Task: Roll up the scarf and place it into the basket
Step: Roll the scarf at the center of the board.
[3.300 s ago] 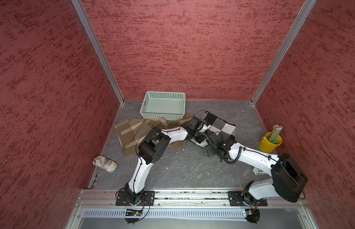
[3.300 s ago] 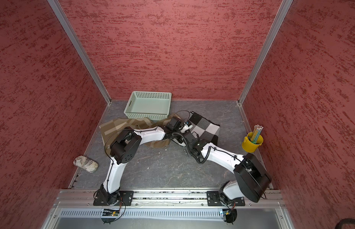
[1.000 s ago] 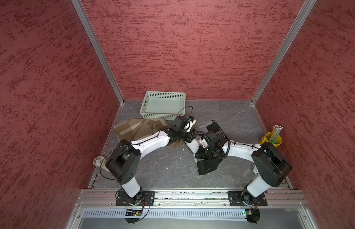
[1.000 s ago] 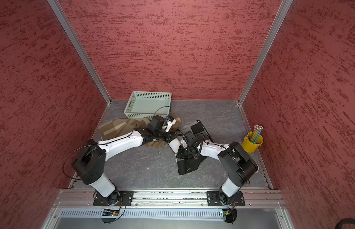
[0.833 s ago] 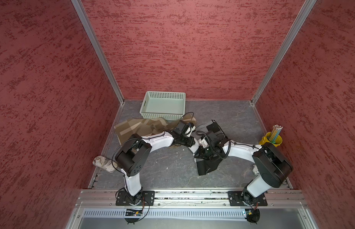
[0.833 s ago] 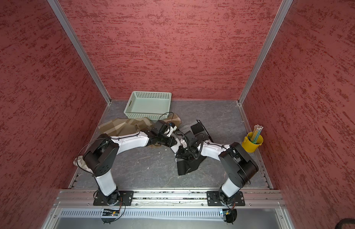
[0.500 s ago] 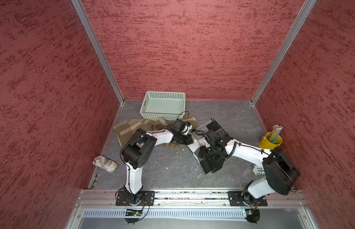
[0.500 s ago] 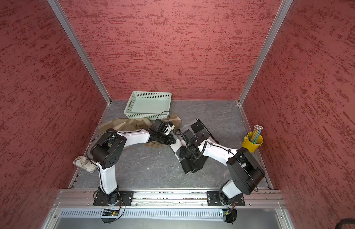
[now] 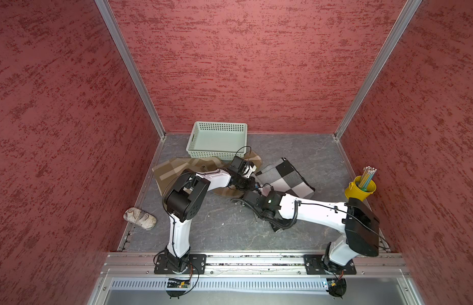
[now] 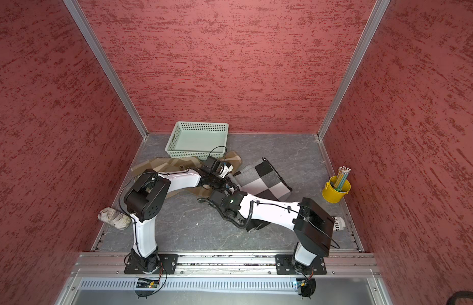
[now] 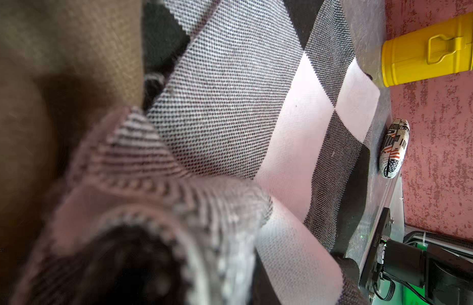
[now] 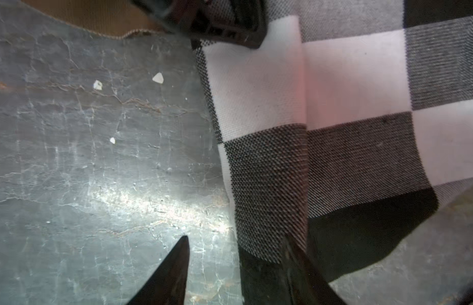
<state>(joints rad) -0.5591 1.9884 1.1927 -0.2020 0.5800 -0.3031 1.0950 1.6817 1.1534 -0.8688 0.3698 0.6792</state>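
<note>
Top views look steeply down; wrist views closely share the scarf [image 11: 230, 105].

Bare floor [image 9: 225, 232] at lower centre in both top views: open passage between the arm bases. Mid-frame crowded: brown cloth [image 9: 172, 169] and checked scarf [image 9: 285, 177] lie spread just below the basket [image 9: 211, 155], left arm [image 9: 217, 179] and right arm [image 9: 314, 208] reaching over them. Yellow bucket [image 9: 358, 195] stands at the floor's right edge, patterned pouch [image 9: 139, 218] at its left edge.

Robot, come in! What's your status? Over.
Left tool shut on checked scarf. Right tool open astride its edge. Scarf not yet rolled, basket empty. Brown cloth lies by basket's front.
</note>
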